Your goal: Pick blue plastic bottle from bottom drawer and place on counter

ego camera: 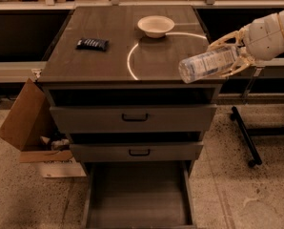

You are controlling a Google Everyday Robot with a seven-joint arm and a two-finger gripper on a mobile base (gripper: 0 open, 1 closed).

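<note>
Dark wood-grain counter (94, 66) spreads to the left of the gripper (231, 56), whose fingers are clamped around the blue plastic bottle (204, 66), held sideways by its front right corner. The bottom drawer (139, 202) stands open, well below and left.

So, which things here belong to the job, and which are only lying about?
Job: blue plastic bottle, held in the pincer by a front corner of the counter; bottom drawer, open.
Lying about: white bowl, dark snack packet, cardboard box.
</note>
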